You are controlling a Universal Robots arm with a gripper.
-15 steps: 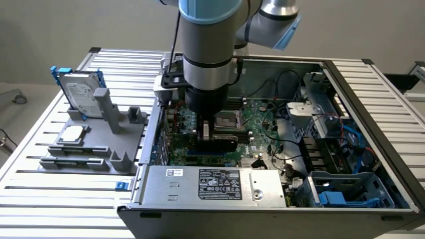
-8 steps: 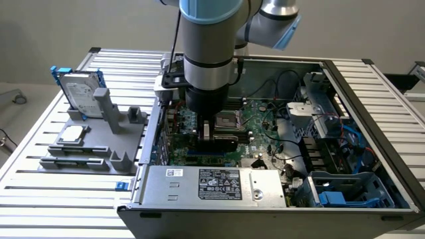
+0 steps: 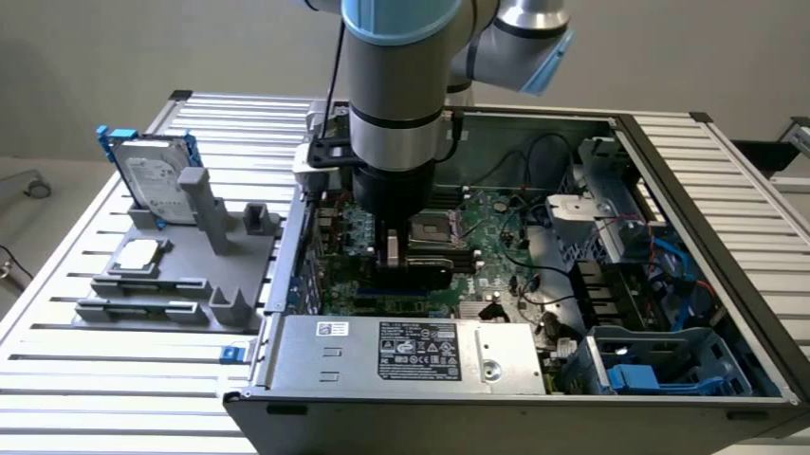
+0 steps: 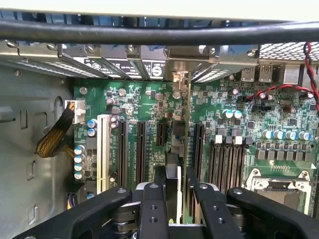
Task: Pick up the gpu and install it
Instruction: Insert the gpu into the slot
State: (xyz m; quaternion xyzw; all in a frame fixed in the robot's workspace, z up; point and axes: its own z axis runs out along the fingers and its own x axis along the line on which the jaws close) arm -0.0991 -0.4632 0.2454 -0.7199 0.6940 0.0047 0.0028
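Note:
My gripper (image 3: 395,248) reaches down into the open computer case (image 3: 708,284) and is shut on the gpu (image 3: 415,275). The card stands on edge just over the green motherboard (image 3: 487,237). In the wrist view the gpu (image 4: 188,149) is a thin edge running between my black fingers (image 4: 153,204) towards the case's rear bracket openings (image 4: 149,62). It lies in line with the black expansion slots (image 4: 141,149). My gripper (image 4: 178,199) clamps it from both sides. Whether its lower edge sits in a slot is hidden.
Left of the case, a grey fixture (image 3: 177,284) holds a hard drive in a blue frame (image 3: 158,185) and a square silver processor chip (image 3: 137,254). Inside the case are the power supply (image 3: 405,351), the CPU socket (image 4: 279,186), loose cables (image 3: 557,284) and a blue drive cage (image 3: 658,365).

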